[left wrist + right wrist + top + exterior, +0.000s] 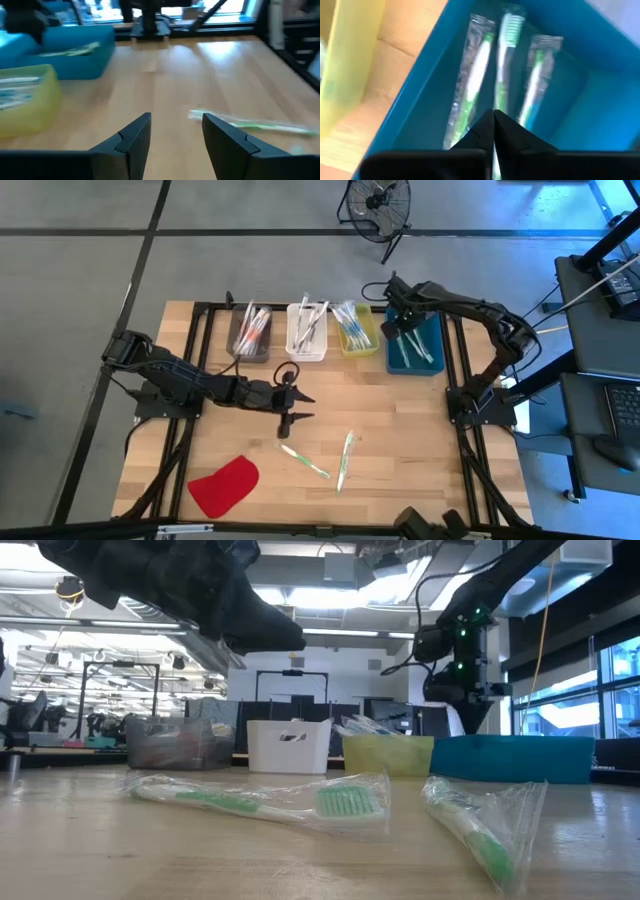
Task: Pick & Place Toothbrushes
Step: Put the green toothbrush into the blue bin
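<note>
Two wrapped green-and-white toothbrushes lie flat on the wooden table near its front edge; the low view shows them up close. My left gripper hovers open over mid-table, just on the far side of them, and one toothbrush lies ahead of its fingers. My right gripper is shut, pointing down over the blue bin, where three wrapped toothbrushes lie side by side on the floor. The middle toothbrush runs behind the shut fingertips, which appear clear of it.
A grey bin, a white bin and a yellow bin, each holding toothbrushes, stand in a row left of the blue bin along the far edge. A flat red piece lies at the front left. Bare wood shows at mid-table.
</note>
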